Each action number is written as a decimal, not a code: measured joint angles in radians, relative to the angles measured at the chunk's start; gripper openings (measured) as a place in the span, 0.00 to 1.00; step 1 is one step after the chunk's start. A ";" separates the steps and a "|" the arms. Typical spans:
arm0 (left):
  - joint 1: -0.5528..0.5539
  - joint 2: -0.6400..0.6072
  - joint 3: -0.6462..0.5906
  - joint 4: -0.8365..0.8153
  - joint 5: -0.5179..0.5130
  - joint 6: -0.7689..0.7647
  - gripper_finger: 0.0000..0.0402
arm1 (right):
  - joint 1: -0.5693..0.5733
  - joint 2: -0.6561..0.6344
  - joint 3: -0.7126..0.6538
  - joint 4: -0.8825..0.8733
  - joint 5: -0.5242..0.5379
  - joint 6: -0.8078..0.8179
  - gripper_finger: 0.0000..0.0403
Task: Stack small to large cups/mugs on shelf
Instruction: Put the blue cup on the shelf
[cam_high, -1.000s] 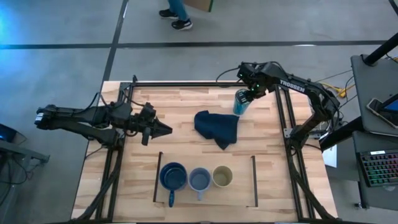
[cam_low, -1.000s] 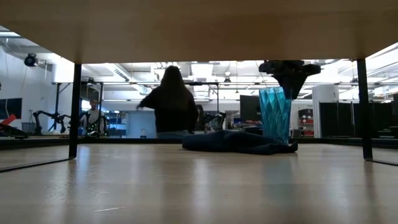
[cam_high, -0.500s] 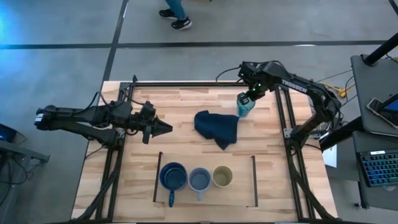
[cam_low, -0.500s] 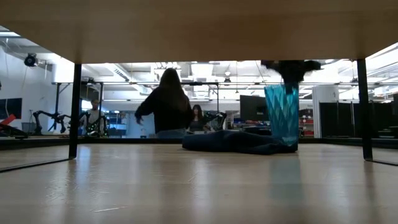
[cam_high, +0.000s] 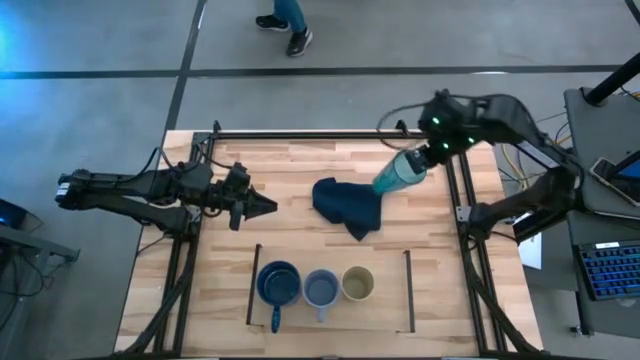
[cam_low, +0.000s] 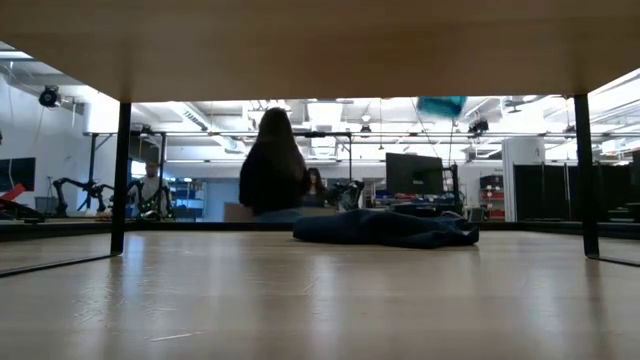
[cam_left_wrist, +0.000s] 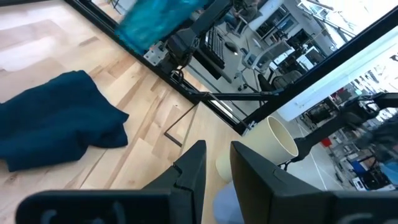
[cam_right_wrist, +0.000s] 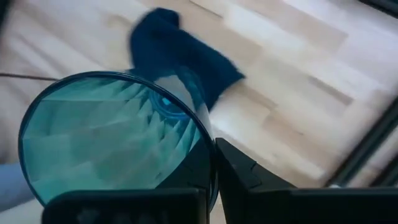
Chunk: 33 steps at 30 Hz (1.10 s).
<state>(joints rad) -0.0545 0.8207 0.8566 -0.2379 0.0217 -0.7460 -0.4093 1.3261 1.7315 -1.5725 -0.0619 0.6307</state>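
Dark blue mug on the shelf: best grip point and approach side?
Judging from the high view, take the dark blue mug by its rim from straight above, one finger inside the open mouth, on the side away from the grey-blue cup. It stands upright with its handle towards the table's near edge; the shelf rail leaves room on that outer side.

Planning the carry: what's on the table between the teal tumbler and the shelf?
In the high view, the dark blue cloth lies between the lifted tumbler and the shelf.
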 joint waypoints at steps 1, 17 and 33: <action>0.001 0.000 0.000 0.000 0.000 0.000 0.15 | 0.040 -0.016 0.009 0.002 0.010 0.033 0.02; 0.001 0.000 0.000 0.000 0.032 -0.002 0.15 | 0.707 -0.007 0.023 0.001 0.081 0.366 0.02; 0.001 0.000 0.000 -0.045 0.078 -0.006 0.15 | 0.921 0.141 0.177 0.001 0.072 0.574 0.02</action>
<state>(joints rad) -0.0536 0.8207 0.8562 -0.2831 0.1001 -0.7525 0.5117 1.4674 1.9090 -1.5710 0.0105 1.2042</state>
